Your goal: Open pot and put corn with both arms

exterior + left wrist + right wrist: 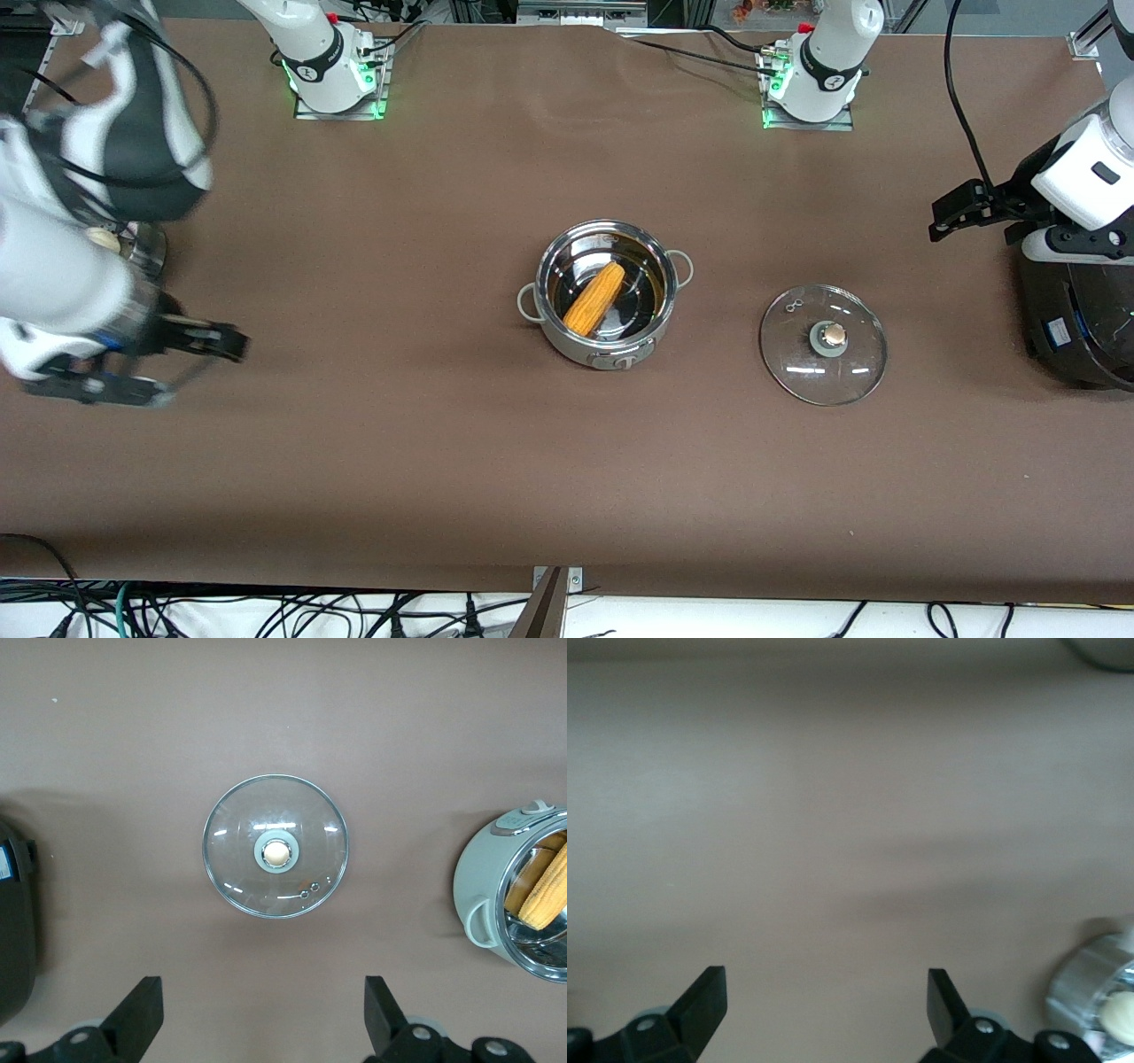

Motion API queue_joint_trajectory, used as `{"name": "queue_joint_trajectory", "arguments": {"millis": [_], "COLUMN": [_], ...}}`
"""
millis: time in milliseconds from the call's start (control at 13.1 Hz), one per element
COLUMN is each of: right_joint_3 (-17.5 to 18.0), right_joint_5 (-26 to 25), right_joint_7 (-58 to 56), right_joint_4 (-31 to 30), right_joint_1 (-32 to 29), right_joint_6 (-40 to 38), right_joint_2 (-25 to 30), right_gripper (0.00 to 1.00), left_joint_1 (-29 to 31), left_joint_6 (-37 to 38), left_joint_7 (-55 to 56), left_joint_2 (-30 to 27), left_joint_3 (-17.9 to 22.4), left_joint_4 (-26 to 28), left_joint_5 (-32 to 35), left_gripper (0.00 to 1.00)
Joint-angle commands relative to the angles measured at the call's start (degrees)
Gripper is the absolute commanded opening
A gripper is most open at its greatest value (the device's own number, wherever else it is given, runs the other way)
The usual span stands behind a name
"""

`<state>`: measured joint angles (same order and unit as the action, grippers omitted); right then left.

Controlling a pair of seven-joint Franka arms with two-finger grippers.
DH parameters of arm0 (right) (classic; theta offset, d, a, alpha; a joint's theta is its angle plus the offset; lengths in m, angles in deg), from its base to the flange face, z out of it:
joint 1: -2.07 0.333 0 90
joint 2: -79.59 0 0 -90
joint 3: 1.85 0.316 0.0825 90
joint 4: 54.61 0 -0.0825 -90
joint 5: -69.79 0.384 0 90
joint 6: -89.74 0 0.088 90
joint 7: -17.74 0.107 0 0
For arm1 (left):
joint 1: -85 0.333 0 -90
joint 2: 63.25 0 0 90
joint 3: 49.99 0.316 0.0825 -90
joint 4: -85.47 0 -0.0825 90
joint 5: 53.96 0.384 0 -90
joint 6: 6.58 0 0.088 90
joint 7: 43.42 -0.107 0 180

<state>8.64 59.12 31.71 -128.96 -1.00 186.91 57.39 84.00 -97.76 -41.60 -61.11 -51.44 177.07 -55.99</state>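
The steel pot (605, 347) stands uncovered in the middle of the table, with the yellow-orange corn (594, 299) lying inside it. Its glass lid (823, 344) lies flat on the table beside it, toward the left arm's end. My left gripper (937, 221) is open and empty, up over the table near the black cooker. In the left wrist view the lid (275, 846), the pot (483, 895) and the corn (545, 890) show ahead of the open gripper (263, 1010). My right gripper (199, 365) is open and empty over bare table at the right arm's end; it also shows in the right wrist view (827, 1005).
A big black cooker (1076, 319) stands at the left arm's end of the table and shows in the left wrist view (13, 912). A steel steamer pot (142, 248) with a pale bun (1118, 1014) is partly hidden under the right arm.
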Motion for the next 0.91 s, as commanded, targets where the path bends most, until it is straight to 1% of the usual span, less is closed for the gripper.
{"name": "queue_joint_trajectory", "arguments": {"millis": [0, 76, 152, 229, 305, 457, 610, 838], "right_joint_3": [-6.43, -8.89, -9.87, -10.05, -11.71, -12.43, -12.61, -12.69], "right_joint_5": [4.86, 4.87, 4.78, 4.52, 5.3, 7.59, 7.16, 7.59], "right_joint_7": [-5.42, -12.23, -17.0, -17.57, -18.01, -21.16, -22.49, -23.28], "right_joint_4": [-11.33, -11.6, -11.61, -11.69, -11.61, -11.69, -11.26, -11.08], "right_joint_1": [-0.36, -0.36, -0.36, -0.36, -0.45, -0.54, -0.45, -0.71], "right_joint_6": [-0.91, -2.24, -2.43, -2.51, -3.91, -6.37, -5.94, -8.75], "right_joint_2": [13.03, 14.27, 14.55, 14.46, 15.07, 16.91, 16.75, 16.58], "right_gripper": [1.0, 1.0, 1.0, 1.0, 1.0, 1.0, 1.0, 1.0], "left_joint_1": [-0.59, -0.59, -0.59, -0.5, -0.5, -0.59, -0.5, -0.41], "left_joint_6": [0.57, 0.57, 0.57, 0.57, 0.57, 0.65, 0.65, 0.74], "left_joint_7": [-0.15, -0.24, -0.24, -0.33, -0.41, -0.42, -0.5, -1.99], "left_joint_2": [0.05, 0.05, 0.05, 0.05, 0.05, -0.04, -0.04, -0.04], "left_joint_3": [-0.57, -1.19, -1.19, -1.28, -1.28, -1.37, -1.54, -1.54], "left_joint_4": [-0.63, -0.63, -0.72, -0.72, -0.72, -0.72, -0.72, -0.72], "left_joint_5": [3.85, 4.83, 4.76, 4.76, 4.76, 4.58, 4.58, 4.49], "left_gripper": [1.0, 1.0, 1.0, 1.0, 1.0, 1.0, 1.0, 1.0]}}
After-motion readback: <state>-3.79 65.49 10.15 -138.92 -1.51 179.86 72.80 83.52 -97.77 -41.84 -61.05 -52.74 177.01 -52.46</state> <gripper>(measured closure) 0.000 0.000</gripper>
